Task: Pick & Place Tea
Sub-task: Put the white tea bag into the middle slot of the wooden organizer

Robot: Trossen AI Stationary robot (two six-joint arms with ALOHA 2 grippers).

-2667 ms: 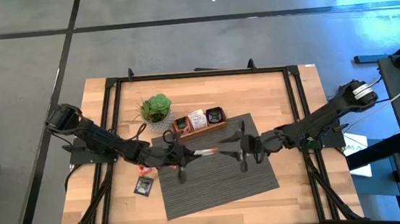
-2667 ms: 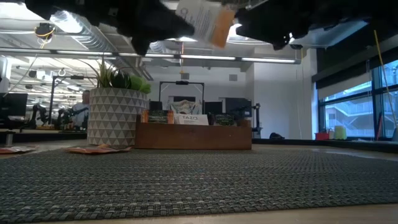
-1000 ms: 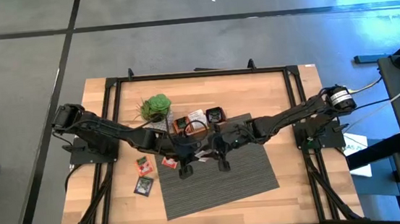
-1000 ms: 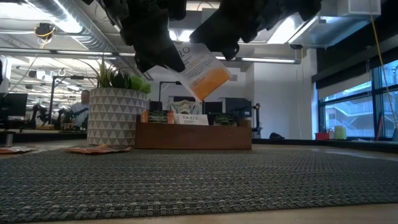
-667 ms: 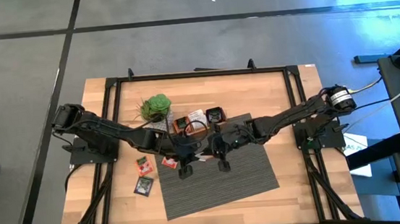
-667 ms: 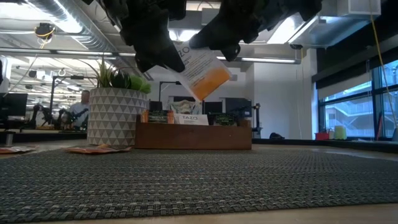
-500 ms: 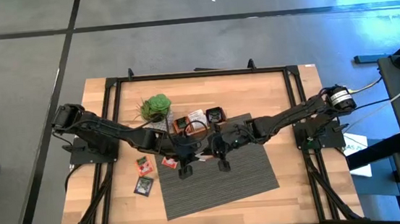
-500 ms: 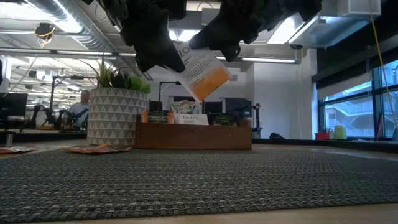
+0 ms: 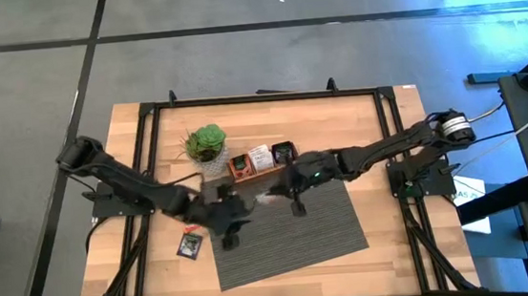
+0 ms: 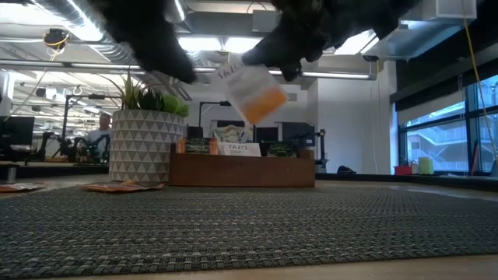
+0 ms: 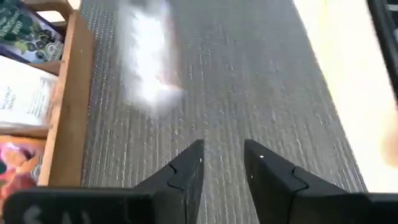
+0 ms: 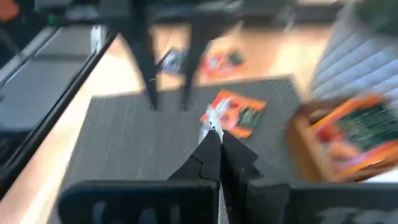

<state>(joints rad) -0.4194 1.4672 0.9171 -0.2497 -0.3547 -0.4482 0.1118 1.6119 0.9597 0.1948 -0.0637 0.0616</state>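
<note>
From above, the table (image 9: 404, 107) carries a grey mat (image 9: 291, 232), with a wooden tray (image 9: 264, 171) and a potted plant (image 9: 206, 143) at the mat's far edge. The right gripper (image 9: 285, 196) reaches in over the mat's far part, close to the tray, and a white and orange sachet (image 9: 270, 198) sits at its tip. The left gripper (image 9: 229, 220) hangs over the mat's left edge, a little apart from the sachet. A dark sachet (image 9: 190, 244) lies on bare wood left of the mat, and more packets stand in the tray's compartments.

At table height, the white and orange sachet (image 10: 250, 89) hangs tilted in the air above the mat (image 10: 249, 225), pinched at its upper edge by the dark right gripper. The tray (image 10: 241, 167) and the plant's patterned pot (image 10: 140, 144) stand behind it, and flat orange sachets (image 10: 117, 186) lie to the left on the table.

Through the left wrist camera, the left gripper (image 11: 222, 163) shows its two fingers a narrow gap apart with nothing between them, above the mat (image 11: 249, 93), with the tray (image 11: 65, 112) beside.

Through the right wrist camera, the right gripper (image 12: 217, 138) has its fingers pressed together on the sachet's edge (image 12: 212, 118). An orange sachet (image 12: 236, 113) lies on the mat beyond, with two more (image 12: 199, 61) on the wood past it.
</note>
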